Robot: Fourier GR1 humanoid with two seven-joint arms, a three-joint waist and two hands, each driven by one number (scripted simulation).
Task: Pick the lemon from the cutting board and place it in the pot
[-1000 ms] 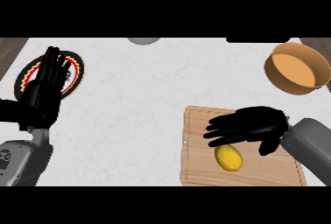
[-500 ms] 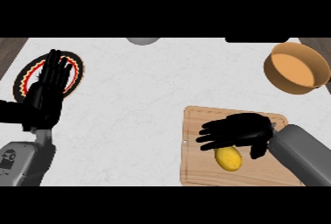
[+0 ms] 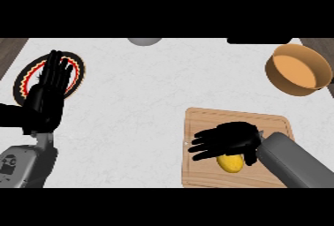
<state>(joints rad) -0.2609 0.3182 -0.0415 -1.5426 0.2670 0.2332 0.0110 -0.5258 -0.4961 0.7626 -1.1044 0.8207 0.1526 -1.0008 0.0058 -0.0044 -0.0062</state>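
Lemon [image 3: 230, 163] lies on the cutting board [image 3: 203, 128], directly beneath the right hand [image 3: 228, 139], whose palm covers its far end so that only the near half shows. That hand hangs over it with fingers spread apart and pointing to its left; nothing is clasped yet, and whether the palm touches the fruit cannot be told from this view.

By my judgement the lemon is light, firm and not fragile, but its rounded, smooth skin could let it roll or squirt sideways on the flat board. The sensible hold is across its middle, thumb on one long side and fingers on the other, rather than at the tapered ends.

The pot [image 3: 299, 69], orange-brown and round, stands well beyond the hand and off to its right, near the far corner of the counter [image 3: 157, 97]. Between hand and pot only bare board and counter show, so the carry looks unobstructed; the pot's raised wall is the one thing to lift over.

Far to the right hand's left, the left hand [image 3: 49, 88] rests open, fingers up, over a plate [image 3: 78, 66] with a red patterned rim. A grey rounded object [image 3: 144, 40] sits at the far edge.
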